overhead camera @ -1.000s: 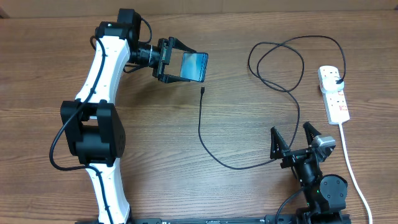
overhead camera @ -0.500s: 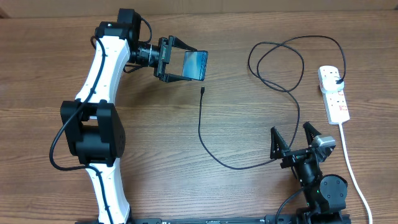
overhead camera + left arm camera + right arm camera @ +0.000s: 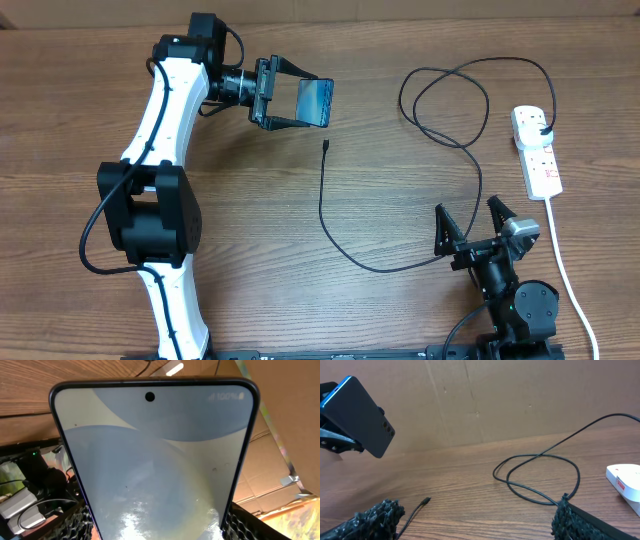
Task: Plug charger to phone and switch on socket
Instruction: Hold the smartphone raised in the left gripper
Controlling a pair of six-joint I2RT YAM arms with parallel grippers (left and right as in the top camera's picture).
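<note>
My left gripper (image 3: 305,103) is shut on the phone (image 3: 316,101) and holds it by its long edges above the far middle of the table. In the left wrist view the phone's lit screen (image 3: 155,450) fills the frame between the finger pads (image 3: 75,522). From the right wrist I see its dark back (image 3: 362,417). The charger cable (image 3: 322,205) lies on the wood, its connector tip (image 3: 326,146) just below the phone and its black plug (image 3: 541,128) in the white socket (image 3: 538,160). My right gripper (image 3: 467,208) stands open near the front right, beside the cable, with nothing in it.
The charger makes a wide loop (image 3: 445,100) at the far right, seen also in the right wrist view as a cable loop (image 3: 540,475). The socket's thick white cord (image 3: 565,270) runs down the right edge past my right arm. A cardboard wall (image 3: 495,400) backs the table.
The left gripper has carried the phone slightly toward the far side. The right arm and the cable have not moved.
</note>
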